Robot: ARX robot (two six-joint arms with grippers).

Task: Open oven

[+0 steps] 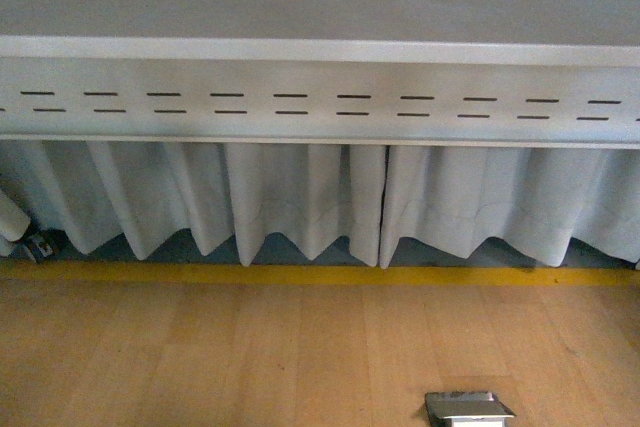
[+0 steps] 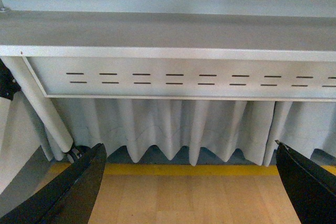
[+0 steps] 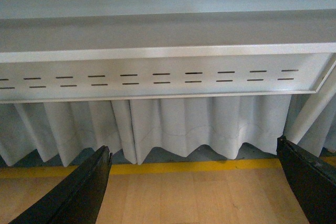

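Front view shows a slotted grey panel (image 1: 320, 97) above a white pleated curtain (image 1: 300, 197) and wooden floor (image 1: 200, 357), the oven outside every view, while the left end effector (image 2: 189, 190) and right end effector (image 3: 194, 190) hold fingers wide apart.
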